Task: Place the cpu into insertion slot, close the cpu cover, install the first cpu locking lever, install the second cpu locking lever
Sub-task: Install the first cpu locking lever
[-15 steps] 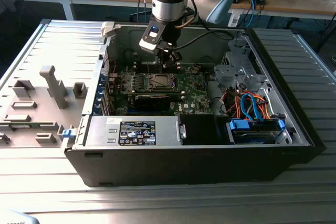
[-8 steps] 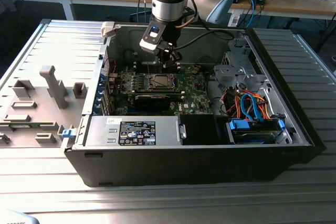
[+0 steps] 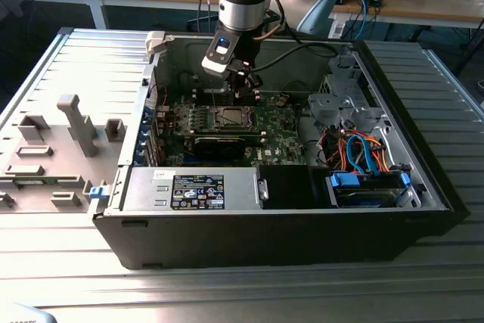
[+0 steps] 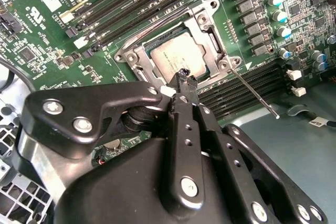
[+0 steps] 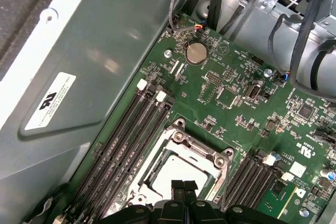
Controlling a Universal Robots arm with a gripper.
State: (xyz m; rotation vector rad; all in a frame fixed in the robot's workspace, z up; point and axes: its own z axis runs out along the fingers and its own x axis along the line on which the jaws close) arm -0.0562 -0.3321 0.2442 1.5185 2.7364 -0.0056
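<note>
The cpu, a dull silver square, lies in the insertion slot on the green board. The cpu cover, a silvery frame, lies flat around it. In the exterior view the slot sits mid-board inside the open computer case. My gripper is shut, its black fingertips together with nothing between them, right at the edge of the cover. In the first wrist view the gripper hangs over the cpu. From a corner of the slot a thin metal locking lever sticks out across the memory slots, unlatched.
Rows of narrow memory slots flank the socket on both sides. A long black card, the power supply and a drive cage with blue and orange cables fill the case. A grey fixture tray lies at the exterior view's left.
</note>
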